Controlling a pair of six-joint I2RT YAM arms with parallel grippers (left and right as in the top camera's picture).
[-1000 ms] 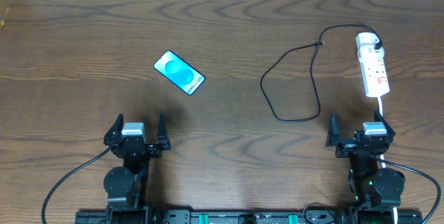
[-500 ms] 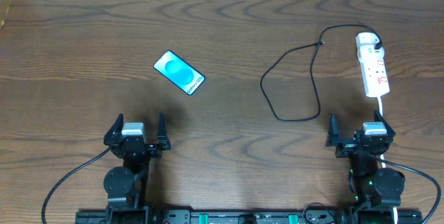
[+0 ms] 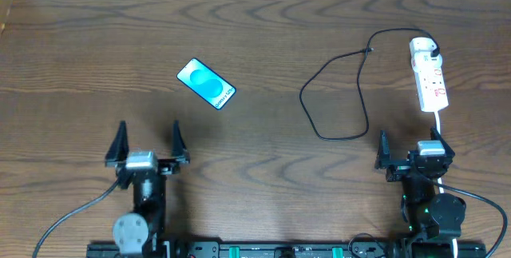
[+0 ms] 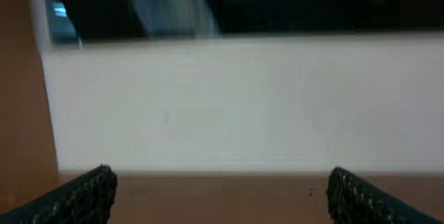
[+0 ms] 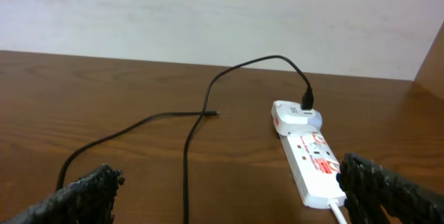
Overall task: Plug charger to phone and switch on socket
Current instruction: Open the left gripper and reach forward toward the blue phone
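Observation:
The phone [image 3: 207, 84] lies flat at centre left, its cyan screen up and turned diagonally. My left gripper [image 3: 148, 130] hovers open a little nearer than it and to its left; the blurred left wrist view shows only table and wall between the open fingers [image 4: 83, 196]. The charger cable [image 3: 319, 82] loops across the right half. Its plug tip [image 3: 369, 50] lies loose, and its white adapter [image 3: 421, 48] sits in the far end of the socket [image 3: 431, 82]. My right gripper [image 3: 409, 144] stands open just nearer than the loop, with the socket [image 5: 312, 158] ahead right and the tip [image 5: 214, 114] ahead.
The socket's thick white cord [image 3: 438, 122] runs back past the right gripper toward the arm's base. A white wall [image 5: 208, 16] closes the table's far edge. A light brown edge [image 3: 6, 6] shows at the far left corner.
The left gripper has lifted and tilted upward, shifting slightly left, still open. The right arm, phone, cable and socket have not moved.

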